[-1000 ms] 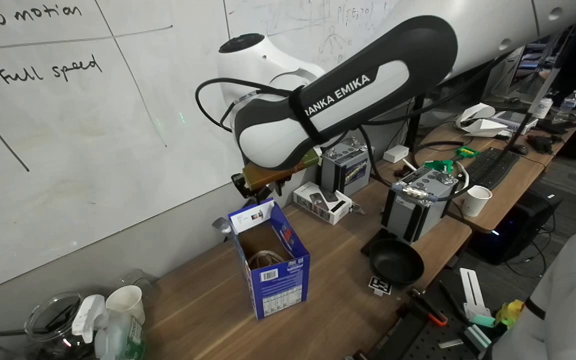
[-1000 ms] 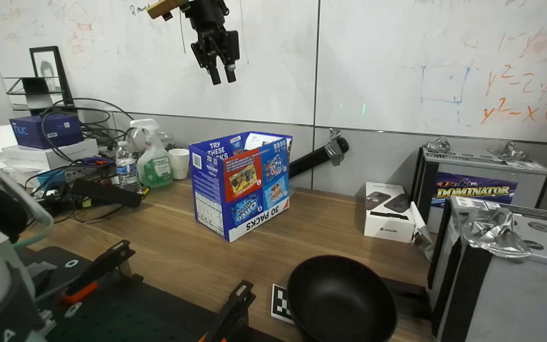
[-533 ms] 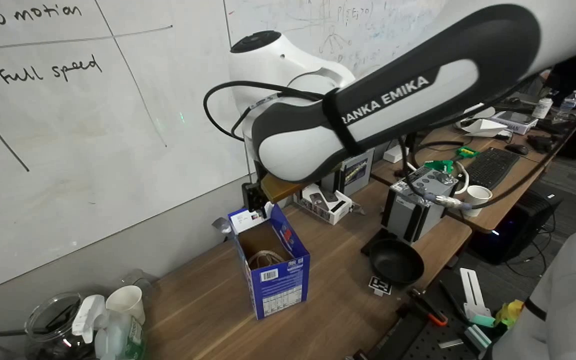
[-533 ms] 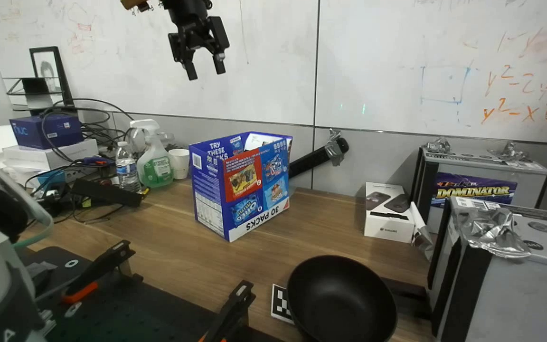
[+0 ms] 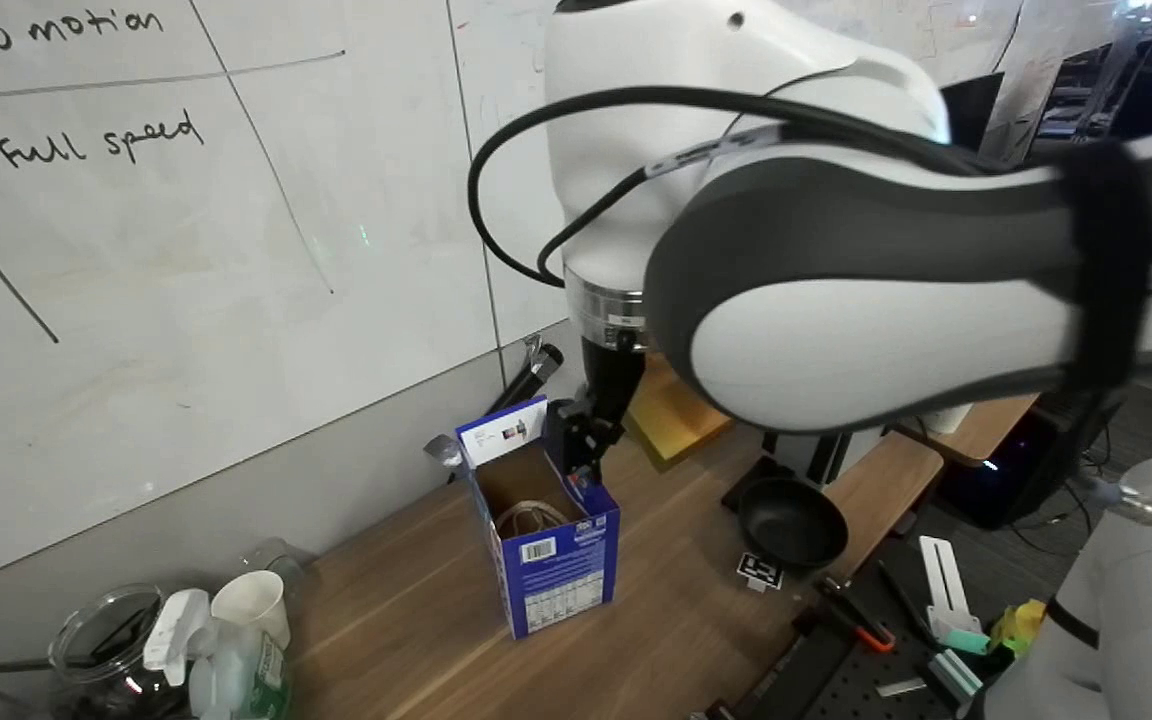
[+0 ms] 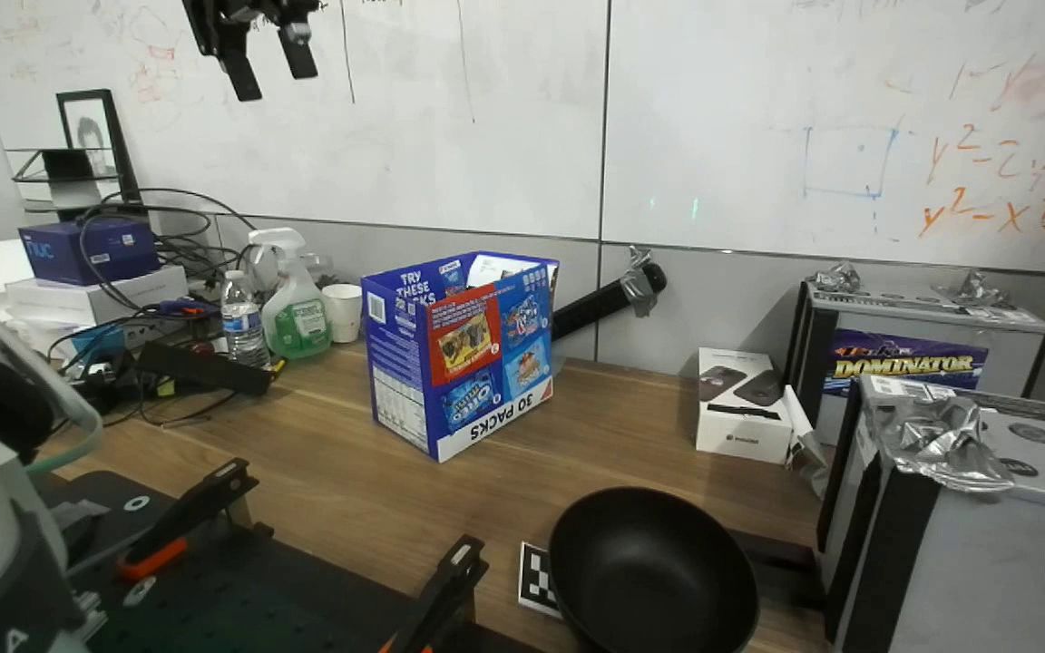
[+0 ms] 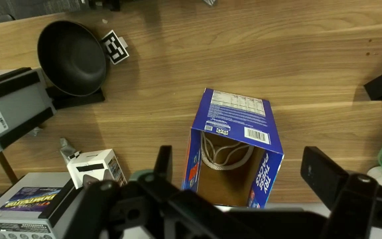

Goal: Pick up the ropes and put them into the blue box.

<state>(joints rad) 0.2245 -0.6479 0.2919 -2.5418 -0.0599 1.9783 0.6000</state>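
Fingers (image 7: 322,176) spread wide, empty, ropes (image 7: 225,167) partly hidden inside blue box (image 7: 235,120), gripper (image 6: 275,83) cropped in an exterior view

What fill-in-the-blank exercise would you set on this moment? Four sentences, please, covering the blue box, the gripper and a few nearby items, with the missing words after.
In the wrist view, the blue box holds a pale, looped ____.
The gripper, holding nothing, is not shut but ____.
The pan is coloured ____.
Right beside the spray bottle stands a paper ____.

Missing words: rope; open; black; cup.
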